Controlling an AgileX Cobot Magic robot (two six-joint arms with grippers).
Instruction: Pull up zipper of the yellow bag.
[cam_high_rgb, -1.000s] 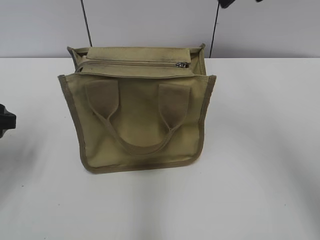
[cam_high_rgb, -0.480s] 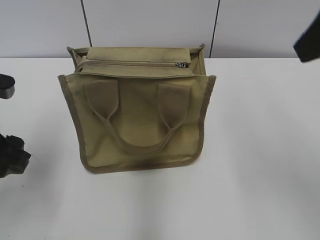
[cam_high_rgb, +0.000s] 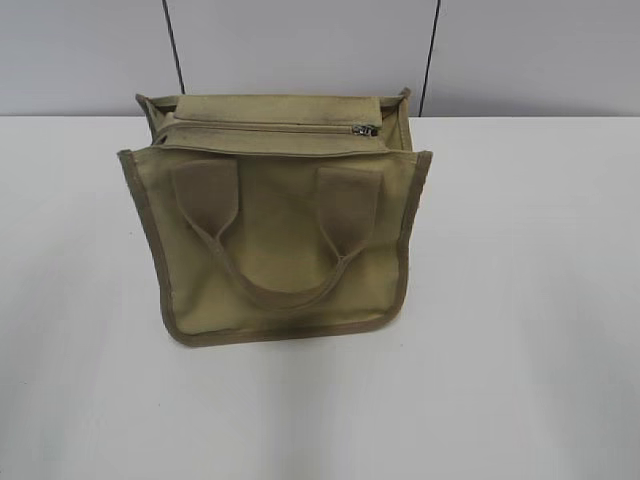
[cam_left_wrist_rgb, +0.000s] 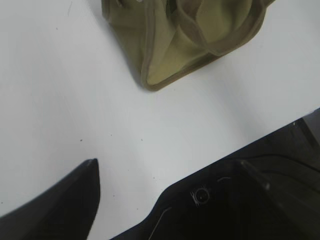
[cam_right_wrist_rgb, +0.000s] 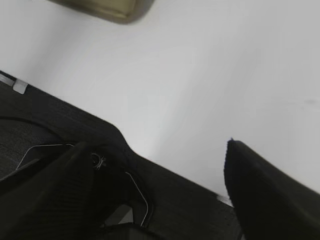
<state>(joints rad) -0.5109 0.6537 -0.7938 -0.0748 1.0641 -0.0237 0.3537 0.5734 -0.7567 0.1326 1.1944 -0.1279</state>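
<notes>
On white table, yellow bag, zipper unobstructed

Parted dark fingers hover over white table near yellow bag.

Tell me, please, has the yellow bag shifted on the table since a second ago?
No. The yellow bag sits where it was, its top corners unchanged against the dark wall seams.

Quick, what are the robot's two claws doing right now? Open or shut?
Left gripper: open, holding nothing, over the table near the bag.
Right gripper: open, holding nothing.
</notes>
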